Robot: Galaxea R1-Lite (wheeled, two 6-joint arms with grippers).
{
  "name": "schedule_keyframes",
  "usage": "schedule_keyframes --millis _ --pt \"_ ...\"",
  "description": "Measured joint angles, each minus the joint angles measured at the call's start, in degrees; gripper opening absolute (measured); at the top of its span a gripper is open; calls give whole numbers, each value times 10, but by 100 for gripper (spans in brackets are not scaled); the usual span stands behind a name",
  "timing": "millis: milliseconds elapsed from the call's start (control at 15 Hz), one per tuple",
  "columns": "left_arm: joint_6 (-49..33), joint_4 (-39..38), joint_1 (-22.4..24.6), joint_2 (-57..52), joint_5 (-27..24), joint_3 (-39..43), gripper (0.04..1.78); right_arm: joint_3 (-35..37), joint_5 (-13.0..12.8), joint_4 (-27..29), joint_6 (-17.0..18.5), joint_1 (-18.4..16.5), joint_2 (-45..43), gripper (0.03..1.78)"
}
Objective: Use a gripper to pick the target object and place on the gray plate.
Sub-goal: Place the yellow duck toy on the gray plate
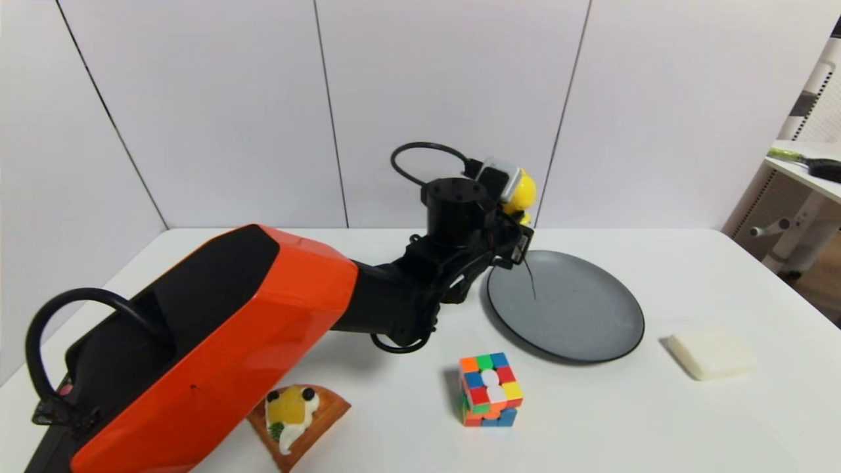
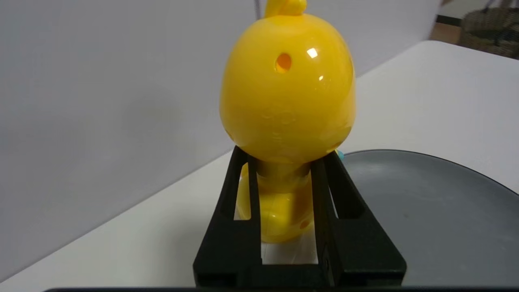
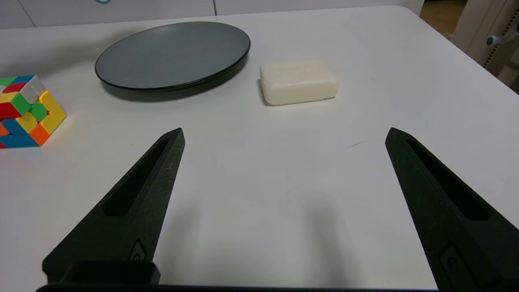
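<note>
My left gripper [image 1: 519, 226] is shut on the yellow duck toy [image 1: 520, 192] at its neck, holding it upright above the table at the far left edge of the gray plate [image 1: 578, 315]. In the left wrist view the duck [image 2: 288, 89] fills the middle, my left gripper [image 2: 284, 162] clamps under its round head, and the gray plate [image 2: 438, 219] lies just beside and below. My right gripper [image 3: 284, 136] is open and empty above bare table at the front right; it does not show in the head view. The gray plate [image 3: 170, 56] lies far ahead of it.
A multicoloured puzzle cube [image 1: 489, 389] stands in front of the plate, also in the right wrist view [image 3: 26, 109]. An orange waffle wedge [image 1: 299, 417] lies at the front left. A cream soap-like block [image 1: 713, 353] lies right of the plate, also seen from the right wrist [image 3: 298, 81].
</note>
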Motion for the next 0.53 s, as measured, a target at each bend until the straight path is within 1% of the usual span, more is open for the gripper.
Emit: schedule_keyframes --millis 133,200,333,533 --pt "-5 41 -13 28 -30 -48 38 0 0 0 0 0 0 171" --pt "-9 54 -18 42 -35 -69 38 0 0 0 0 0 0 171" --pt "-16 60 -33 63 -37 -91 38 0 0 0 0 0 0 171" --pt "-19 57 -44 82 -37 -98 38 0 0 0 0 0 0 171"
